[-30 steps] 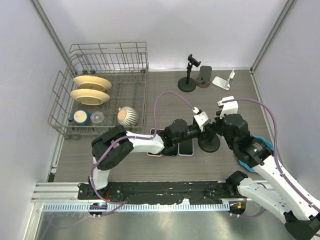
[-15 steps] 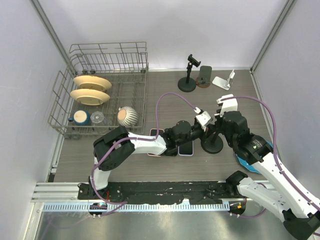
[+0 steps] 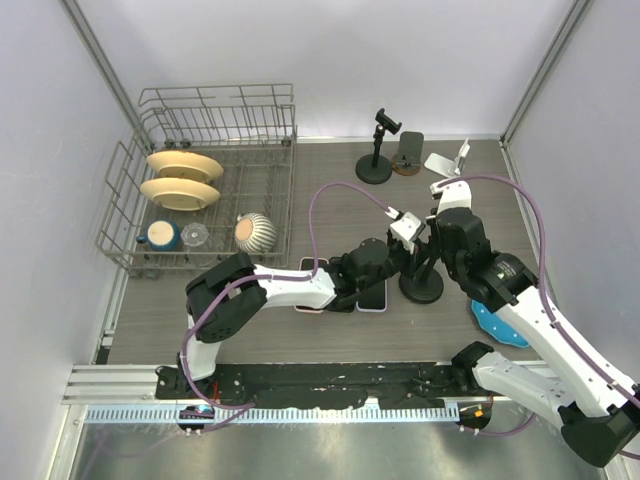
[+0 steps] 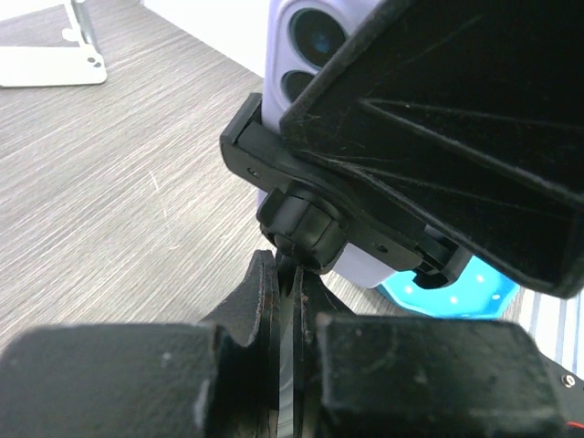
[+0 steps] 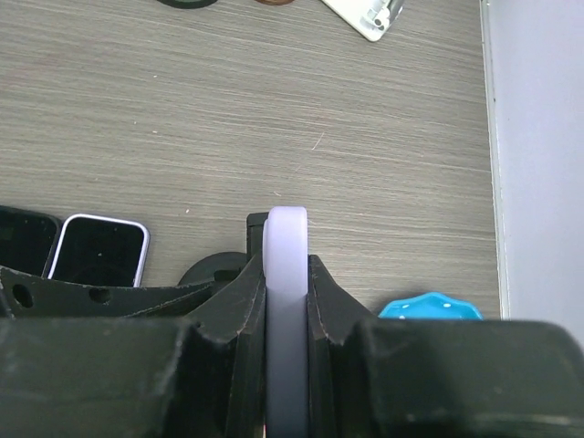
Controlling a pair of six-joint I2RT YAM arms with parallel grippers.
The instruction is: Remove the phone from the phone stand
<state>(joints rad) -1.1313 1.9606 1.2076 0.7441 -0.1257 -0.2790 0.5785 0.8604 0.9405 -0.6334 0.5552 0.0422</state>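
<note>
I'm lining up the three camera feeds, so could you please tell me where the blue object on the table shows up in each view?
Top external: the blue object sits low and right of centre, partly covered from above.
Left wrist: lower right, peeking out behind the black clamp.
Right wrist: lower right.
Shared landmark: the white stand, in the upper part of all three.

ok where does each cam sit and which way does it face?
Top external: above and behind the bases, looking down on the table; left arm and right arm meet at the phone stand.
Left wrist: low, level, facing the stand's clamp and lavender phone; left fingers at bottom.
Right wrist: facing down; right fingers pinch the phone's edge.
Both wrist views share the phone.
</note>
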